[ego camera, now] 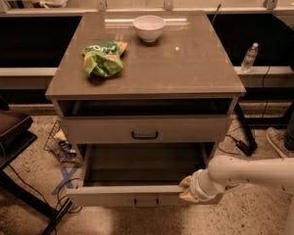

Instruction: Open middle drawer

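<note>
The middle drawer (112,196) is the low grey-beige one with a small dark bar handle (147,202). It stands pulled well out of the cabinet, and its dark inside (142,163) looks empty. My gripper (186,190) is at the top edge of this drawer's front, right of the handle. The white arm (255,173) reaches in from the right. The drawer above it (98,129) has a taller front and a larger handle (144,134), and is closed. Above that is a dark open slot (147,106) under the cabinet top.
On the cabinet top (196,67) are a white bowl (149,27) and a green snack bag (104,58). A water bottle (249,58) stands on the ledge at the right. A dark stand (7,131) and a wire basket (59,143) are at the left. A shoe (279,141) is at the right.
</note>
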### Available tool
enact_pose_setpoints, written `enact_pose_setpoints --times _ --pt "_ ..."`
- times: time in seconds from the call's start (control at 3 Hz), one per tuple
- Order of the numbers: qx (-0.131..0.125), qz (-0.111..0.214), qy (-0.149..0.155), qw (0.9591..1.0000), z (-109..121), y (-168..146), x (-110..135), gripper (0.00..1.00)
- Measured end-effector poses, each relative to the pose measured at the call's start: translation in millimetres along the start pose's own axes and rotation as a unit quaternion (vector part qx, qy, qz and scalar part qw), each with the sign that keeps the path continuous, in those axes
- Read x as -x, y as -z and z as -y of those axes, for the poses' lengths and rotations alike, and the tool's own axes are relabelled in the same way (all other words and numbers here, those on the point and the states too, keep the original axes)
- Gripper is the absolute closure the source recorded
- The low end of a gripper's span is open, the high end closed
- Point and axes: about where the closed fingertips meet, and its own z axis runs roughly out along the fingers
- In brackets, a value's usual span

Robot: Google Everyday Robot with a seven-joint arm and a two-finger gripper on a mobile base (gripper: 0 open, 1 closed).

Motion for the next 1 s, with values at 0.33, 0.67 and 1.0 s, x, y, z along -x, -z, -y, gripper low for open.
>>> enact_pose_setpoints --times 0.33,0.67,1.0 --pt "0.000 0.000 0.000 1.0000 -0.1 0.0 0.0 1.00" --pt "0.000 0.000 0.000 1.0000 -0.2 0.0 -0.1 0.97" --pt "0.000 0.000 0.000 1.0000 -0.2 0.0 -0.1 0.74"
